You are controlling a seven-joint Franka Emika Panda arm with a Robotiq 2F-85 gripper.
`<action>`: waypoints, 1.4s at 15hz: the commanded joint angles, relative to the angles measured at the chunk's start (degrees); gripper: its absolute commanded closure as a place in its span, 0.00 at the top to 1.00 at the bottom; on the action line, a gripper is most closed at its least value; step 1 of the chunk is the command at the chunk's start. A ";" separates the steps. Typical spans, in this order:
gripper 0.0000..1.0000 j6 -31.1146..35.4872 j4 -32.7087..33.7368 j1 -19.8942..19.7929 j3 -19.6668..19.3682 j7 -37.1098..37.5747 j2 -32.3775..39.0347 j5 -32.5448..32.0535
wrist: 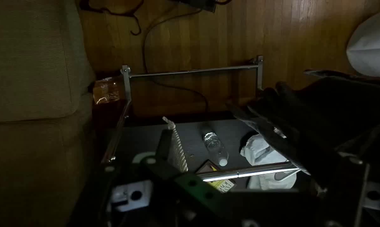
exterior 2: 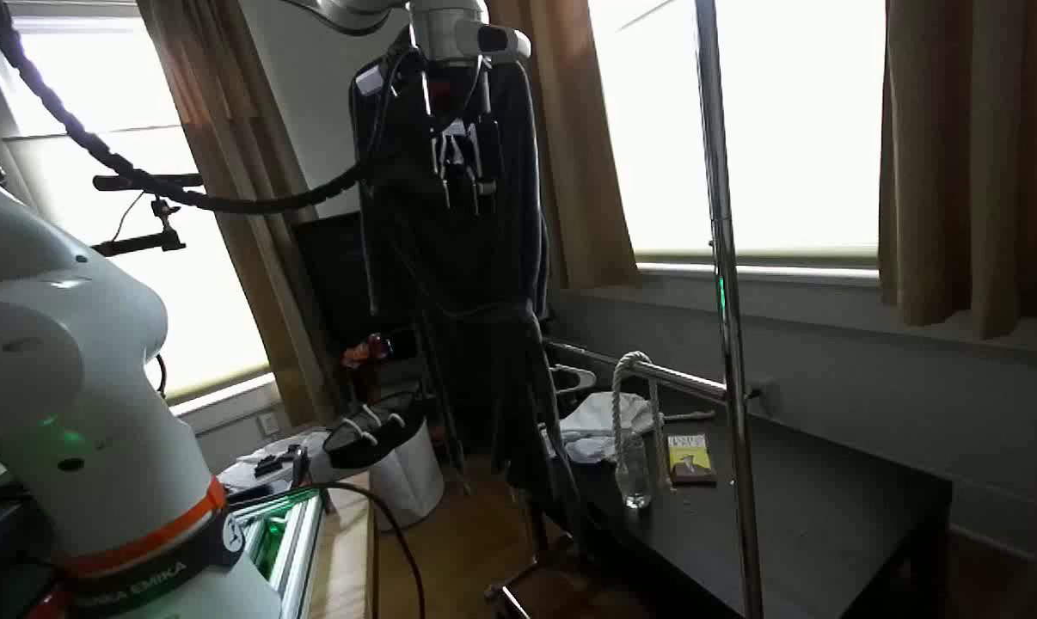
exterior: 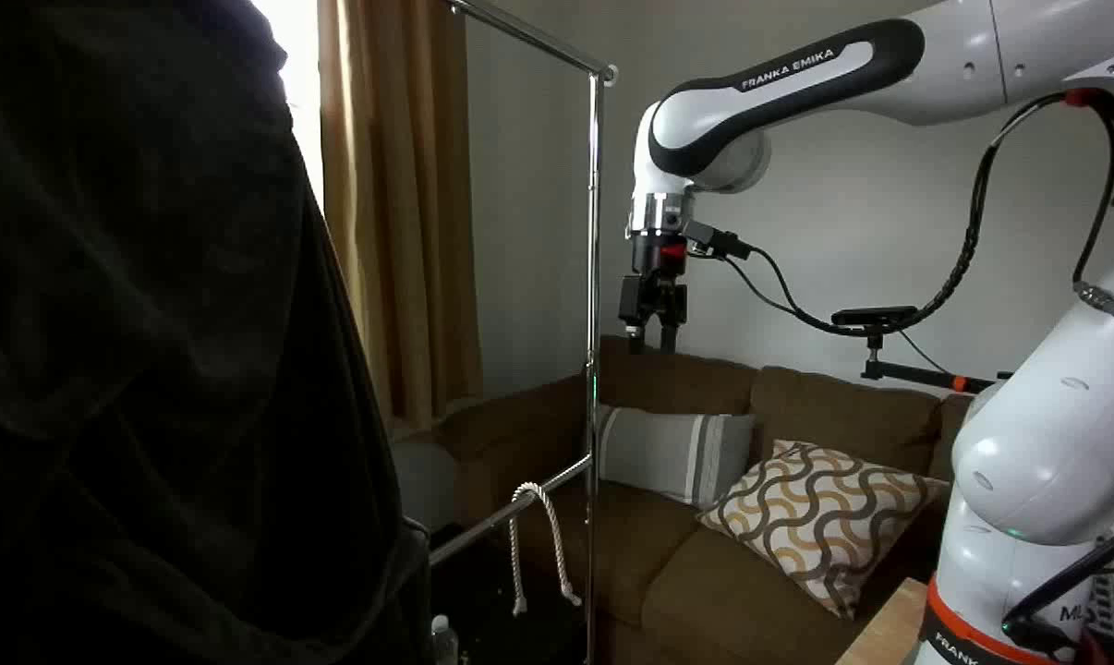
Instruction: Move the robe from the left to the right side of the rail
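Observation:
The dark grey robe [exterior: 151, 369] hangs large at the left in an exterior view, its top cut off. In an exterior view it hangs behind my gripper [exterior 2: 464, 196]. In the wrist view the robe [wrist: 341, 119] is at the right. The silvery rail [exterior: 529, 32] shows its top bar and end pole; its pole [exterior 2: 725, 301] and lower bar [wrist: 256, 169] also show. My gripper [exterior: 652, 337] points down, open and empty, beside the end pole in that view. One finger shows in the wrist view; the other is lost in the dark. The robe's hanging point is hidden.
A white rope [exterior: 548, 517] hangs over the rail's lower bar. A dark low table [exterior 2: 828, 507] holds a bottle [exterior 2: 633, 473], a book [exterior 2: 690, 458] and white cloth. A brown sofa [exterior: 705, 591] with cushions stands behind. Tan curtains [exterior: 400, 203] hang by the window.

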 commanded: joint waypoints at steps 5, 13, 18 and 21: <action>1.00 0.92 0.77 -0.18 1.46 0.92 0.78 1.28; 1.00 1.13 21.21 6.59 15.32 12.39 14.01 3.58; 1.00 2.60 38.36 7.90 22.48 18.14 18.93 -11.27; 1.00 3.64 37.99 8.42 21.96 17.29 17.51 -10.77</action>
